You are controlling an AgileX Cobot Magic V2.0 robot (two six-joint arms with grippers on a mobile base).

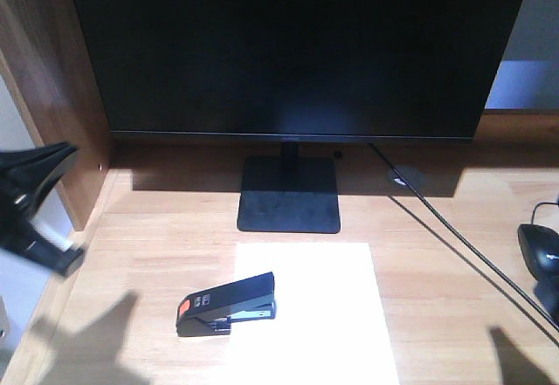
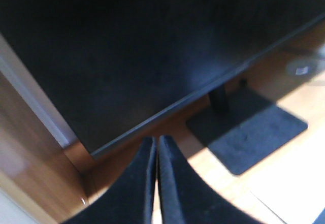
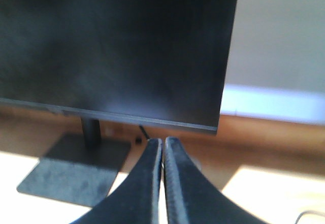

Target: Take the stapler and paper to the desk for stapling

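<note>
The black stapler [image 1: 229,305], with its orange patch at its left end, lies across the left edge of the white paper [image 1: 327,315]. The paper lies flat on the light wooden desk [image 1: 157,245] in front of the monitor stand. My left gripper [image 2: 156,140] is shut and empty, up above the desk and facing the monitor's lower left corner. Part of it shows at the left edge of the front view [image 1: 39,197], well left of the stapler. My right gripper [image 3: 163,141] is shut and empty, facing the monitor's lower right corner. Only its shadow shows in the front view.
A large black monitor [image 1: 297,44] on a flat black base [image 1: 288,195] stands behind the paper. A black cable [image 1: 454,237] runs to the right front. A black mouse [image 1: 541,254] sits at the right edge. A brown wooden side panel [image 1: 52,97] closes the left.
</note>
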